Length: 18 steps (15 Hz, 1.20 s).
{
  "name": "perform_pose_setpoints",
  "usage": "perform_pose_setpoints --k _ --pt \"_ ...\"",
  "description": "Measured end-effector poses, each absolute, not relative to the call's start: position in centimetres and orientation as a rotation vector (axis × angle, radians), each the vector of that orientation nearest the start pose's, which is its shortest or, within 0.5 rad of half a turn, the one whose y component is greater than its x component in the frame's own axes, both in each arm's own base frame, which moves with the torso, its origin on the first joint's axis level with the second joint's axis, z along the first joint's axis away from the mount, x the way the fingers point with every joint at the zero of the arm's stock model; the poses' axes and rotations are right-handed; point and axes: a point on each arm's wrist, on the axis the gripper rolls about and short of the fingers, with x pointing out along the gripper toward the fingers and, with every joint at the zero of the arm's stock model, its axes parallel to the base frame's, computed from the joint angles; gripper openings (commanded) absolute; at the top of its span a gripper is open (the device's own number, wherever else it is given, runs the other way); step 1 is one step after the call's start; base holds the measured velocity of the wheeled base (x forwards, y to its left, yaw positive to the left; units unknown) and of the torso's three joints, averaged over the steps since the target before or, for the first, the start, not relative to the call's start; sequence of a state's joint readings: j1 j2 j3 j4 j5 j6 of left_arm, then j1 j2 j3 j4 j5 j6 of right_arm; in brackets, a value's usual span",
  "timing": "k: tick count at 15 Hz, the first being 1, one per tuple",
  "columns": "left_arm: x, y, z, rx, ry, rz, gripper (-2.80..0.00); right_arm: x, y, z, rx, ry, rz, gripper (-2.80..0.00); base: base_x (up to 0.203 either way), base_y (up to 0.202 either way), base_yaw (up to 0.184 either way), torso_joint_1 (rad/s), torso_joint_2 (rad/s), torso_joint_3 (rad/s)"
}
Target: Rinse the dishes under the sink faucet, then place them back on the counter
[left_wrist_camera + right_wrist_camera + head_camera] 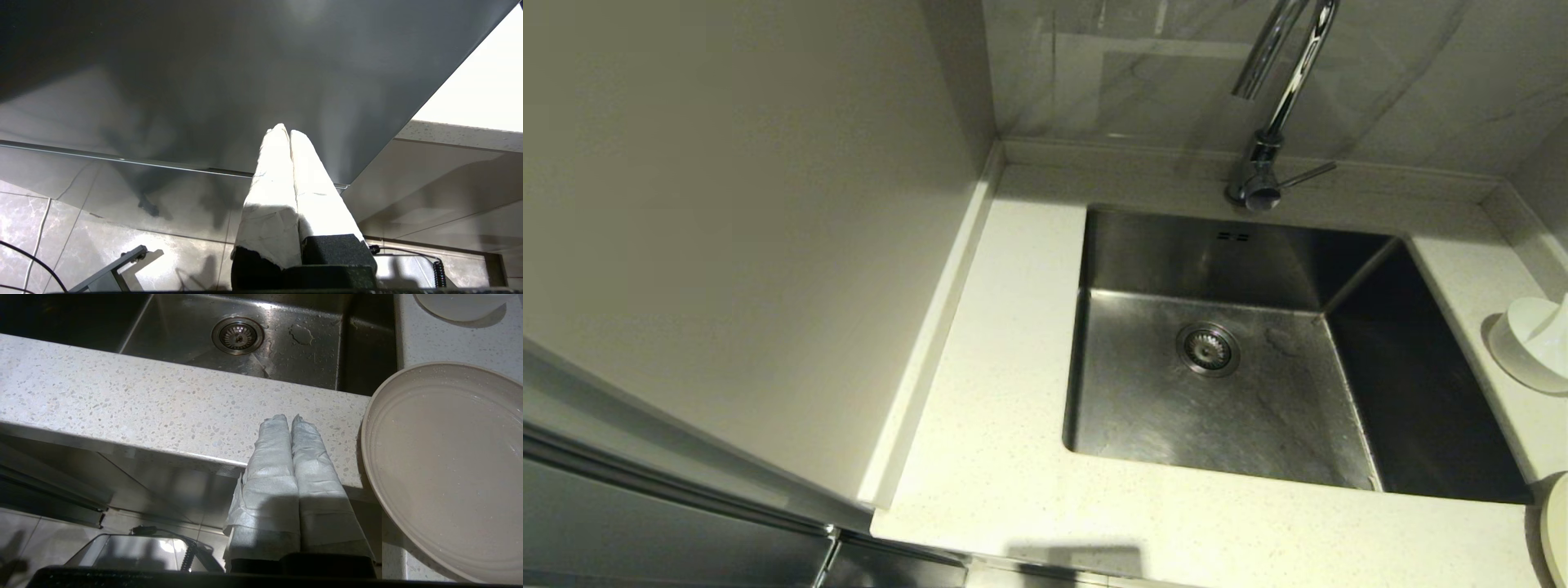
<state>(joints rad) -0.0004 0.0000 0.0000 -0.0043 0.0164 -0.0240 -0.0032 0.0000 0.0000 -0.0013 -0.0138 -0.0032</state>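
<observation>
A: Head view: sink (1258, 392) set in the counter (996, 457), basin bare apart from the drain strainer (1208, 349) and a damp patch on the floor. Faucet (1270, 122) stands at the back rim, spout arching out of the top of the frame, lever (1307, 174) pointing to the right. No arm shows in this view.

B: Dishes?

A: All on the counter to the right of the sink. Bowl (1534, 341) sits by the right rim, cut by the frame edge. Plate (1558, 531) shows only as a sliver at the lower right corner. Spoon: cannot make it out.

B: Right wrist view?

A: Right gripper (291, 418) sits at the counter's front edge, fingers (269, 457) wrapped in white tape and pressed together, nothing between them. Plate (445, 469) lies just beside it on the counter, overhanging the front edge a little, with water droplets on its face. Bowl's (461, 304) base shows farther back.

B: Left side?

A: Left gripper (289, 131) is parked low in front of a grey cabinet panel (204, 81), tiled floor (102, 228) below. Its taped fingers (271, 183) are also closed tip to tip, empty.
</observation>
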Motion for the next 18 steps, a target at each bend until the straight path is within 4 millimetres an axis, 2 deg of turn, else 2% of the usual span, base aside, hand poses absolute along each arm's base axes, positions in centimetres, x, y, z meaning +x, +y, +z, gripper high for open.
perform_pose_setpoints --k 18 --pt "-2.28 0.04 7.60 -0.024 -0.005 0.016 -2.80 -2.28 -0.02 7.56 -0.003 -0.001 -0.017 -2.80 0.000 0.000 0.000 0.000 0.00 0.000"
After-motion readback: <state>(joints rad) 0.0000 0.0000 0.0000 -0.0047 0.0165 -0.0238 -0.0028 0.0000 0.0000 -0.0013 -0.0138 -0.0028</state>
